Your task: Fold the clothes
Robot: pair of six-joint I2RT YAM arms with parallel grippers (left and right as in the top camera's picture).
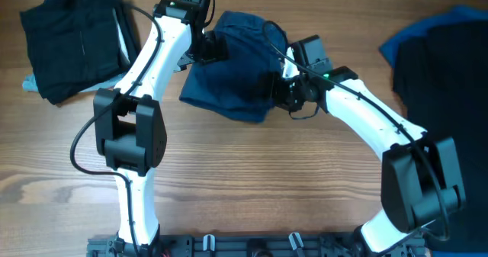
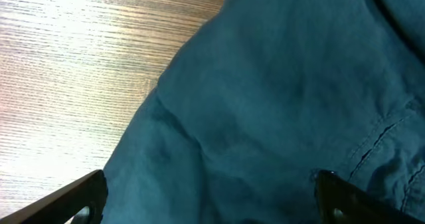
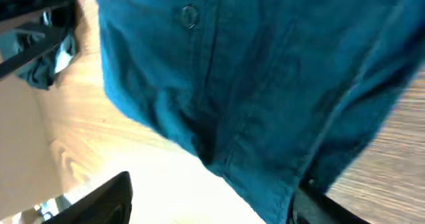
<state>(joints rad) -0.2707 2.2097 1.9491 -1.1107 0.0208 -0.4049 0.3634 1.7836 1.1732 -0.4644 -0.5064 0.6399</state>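
The navy shorts-like garment (image 1: 232, 70) lies crumpled on the wooden table at the back centre. My left gripper (image 1: 209, 49) is over its left upper edge. In the left wrist view the jaws (image 2: 212, 207) are spread wide with the navy cloth (image 2: 279, 98) below and between them, not pinched. My right gripper (image 1: 279, 87) is at the garment's right edge. In the right wrist view its jaws (image 3: 212, 204) are wide open, and a hem of the navy cloth (image 3: 265, 84) lies by the right finger. A small button (image 3: 189, 16) shows on it.
A black folded garment (image 1: 72, 40) lies at the back left with a light blue scrap (image 1: 30, 81) at its edge. A black garment (image 1: 446, 66) on bright blue cloth (image 1: 457, 17) lies at the back right. Bare wood (image 1: 252, 173) fills the front.
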